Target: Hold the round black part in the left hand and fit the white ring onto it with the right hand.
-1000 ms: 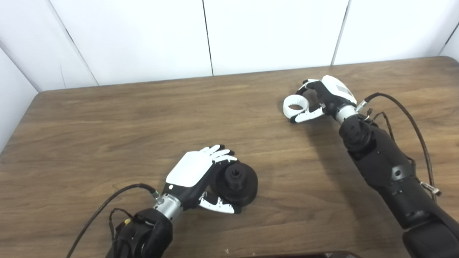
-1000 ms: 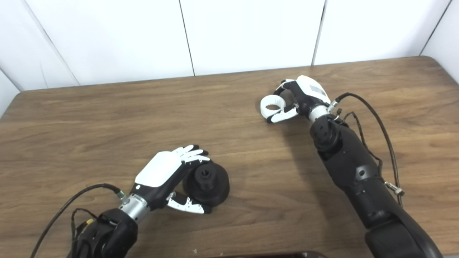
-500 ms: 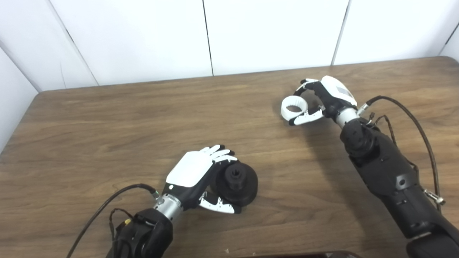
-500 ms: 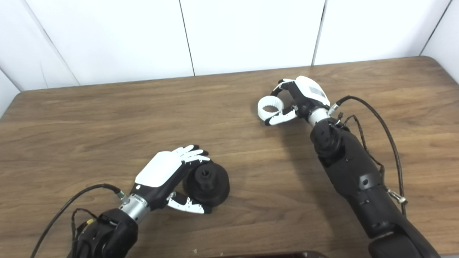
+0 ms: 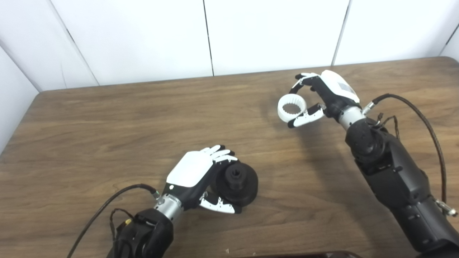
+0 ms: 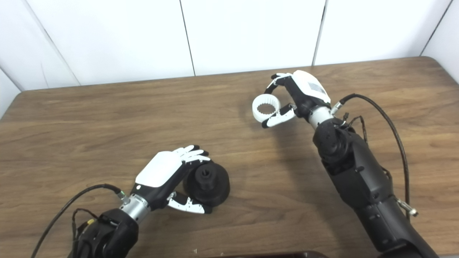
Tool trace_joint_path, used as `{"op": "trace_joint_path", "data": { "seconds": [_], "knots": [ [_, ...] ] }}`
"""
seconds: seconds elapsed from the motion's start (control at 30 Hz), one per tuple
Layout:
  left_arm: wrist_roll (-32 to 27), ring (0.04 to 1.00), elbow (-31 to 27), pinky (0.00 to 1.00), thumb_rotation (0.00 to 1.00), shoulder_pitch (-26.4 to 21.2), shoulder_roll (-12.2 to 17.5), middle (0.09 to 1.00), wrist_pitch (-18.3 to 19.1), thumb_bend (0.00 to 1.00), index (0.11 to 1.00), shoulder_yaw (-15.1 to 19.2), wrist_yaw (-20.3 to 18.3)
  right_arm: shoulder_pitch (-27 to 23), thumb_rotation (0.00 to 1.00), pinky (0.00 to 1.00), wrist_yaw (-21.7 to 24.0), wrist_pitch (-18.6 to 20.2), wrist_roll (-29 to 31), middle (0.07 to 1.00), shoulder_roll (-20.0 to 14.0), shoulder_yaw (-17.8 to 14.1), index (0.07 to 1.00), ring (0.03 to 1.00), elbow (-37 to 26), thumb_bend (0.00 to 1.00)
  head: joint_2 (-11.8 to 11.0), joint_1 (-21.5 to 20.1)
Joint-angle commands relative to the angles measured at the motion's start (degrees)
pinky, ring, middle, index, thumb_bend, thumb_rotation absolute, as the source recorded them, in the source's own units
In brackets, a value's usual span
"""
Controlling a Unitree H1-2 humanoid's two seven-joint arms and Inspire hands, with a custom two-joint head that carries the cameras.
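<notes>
The round black part [image 5: 237,182] stands on the wooden table [image 5: 107,118], front centre, with a raised hub on top. My left hand [image 5: 195,173] is closed around its left side, fingers behind it and thumb in front. The white ring [image 5: 292,107], toothed on the inside, is held between the fingers and thumb of my right hand [image 5: 328,95]. It hangs above the table at the back right, far from the black part. The ring also shows in the right eye view [image 6: 266,106].
Black cables [image 5: 423,118] trail from both wrists over the table. A white panelled wall [image 5: 215,36] runs behind the table's far edge. A dark object's edge [image 5: 297,255] shows at the bottom of the picture.
My right hand has lifted the white ring higher and carried it slightly left, tilting its opening toward the camera. The left hand and black part have not moved.
</notes>
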Motion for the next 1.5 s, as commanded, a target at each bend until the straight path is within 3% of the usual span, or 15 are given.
{"op": "trace_joint_path", "data": {
  "seconds": [0.0,0.37,0.77,1.47],
  "knots": [
    [1.77,0.956,0.17,0.94,0.35,-0.59,0.28,0.893,0.49,0.84,0.738,-0.31,-0.61,-1.15,0.15,0.78,0.56,0.66,-0.82,0.86,-0.79,-0.88,0.492,0.916,-4.28,0.52,0.08,0.0],
    [2.21,0.952,-0.12,0.93,0.34,-0.46,0.11,0.889,0.98,0.85,0.737,-0.17,-0.62,4.51,0.15,0.79,5.62,2.52,-2.52,0.851,1.39,0.4,0.492,0.905,-18.52,0.52,0.43,0.46],
    [2.03,0.95,0.2,0.93,0.33,-0.52,-0.08,0.887,1.45,0.86,0.736,-0.24,-0.42,8.09,0.15,0.79,10.13,2.31,-3.78,0.86,4.25,1.85,0.492,0.911,-27.52,0.52,0.55,0.57],
    [1.93,0.951,0.92,0.93,0.33,-0.5,-0.76,0.888,1.28,0.85,0.736,-0.59,0.23,10.69,0.16,0.8,14.05,-0.97,-6.51,0.86,8.4,7.77,0.492,0.932,-29.94,0.52,0.78,0.8]
  ]
}}
